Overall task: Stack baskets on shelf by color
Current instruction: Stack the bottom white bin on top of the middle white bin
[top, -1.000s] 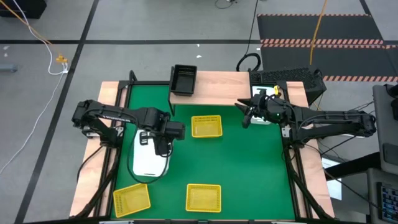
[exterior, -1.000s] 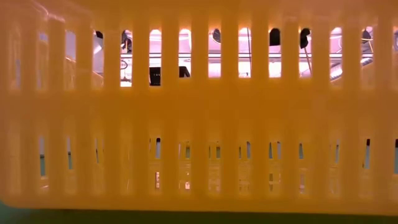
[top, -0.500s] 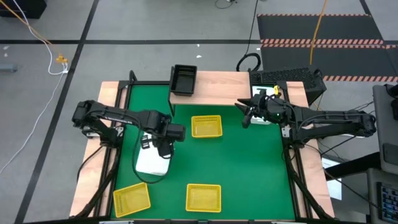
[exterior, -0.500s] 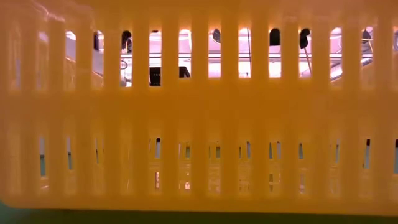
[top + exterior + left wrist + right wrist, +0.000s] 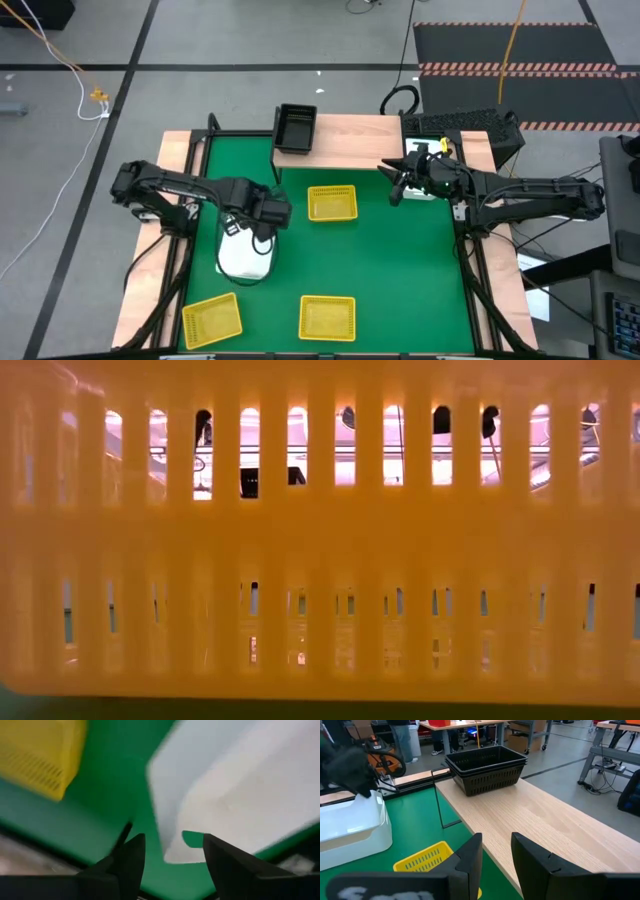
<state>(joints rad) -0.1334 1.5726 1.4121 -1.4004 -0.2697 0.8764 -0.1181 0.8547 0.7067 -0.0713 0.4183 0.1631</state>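
Note:
A white basket [image 5: 245,257] lies on the green mat at the left, also seen as the white basket [image 5: 240,790] in the left wrist view. My left gripper [image 5: 265,215] hovers over its far end, open; the gripper [image 5: 172,857] has a basket corner [image 5: 172,851] in its gap. Three yellow baskets sit on the mat: one at the middle [image 5: 332,203], two near the front edge [image 5: 212,318] [image 5: 327,318]. Black baskets [image 5: 487,767] are stacked on the shelf [image 5: 545,830]. My right gripper [image 5: 397,185] waits open at the right, beside the shelf.
The nearest yellow basket's slotted wall [image 5: 320,560] fills the low view and hides the table behind it. The shelf's thin black leg [image 5: 440,800] stands on the mat by its left end. Open green mat [image 5: 400,270] lies at the right half.
My left gripper has drawn slightly toward the table's far edge. The white basket under it showed longer a second ago and now lies shorter and flat on the mat.

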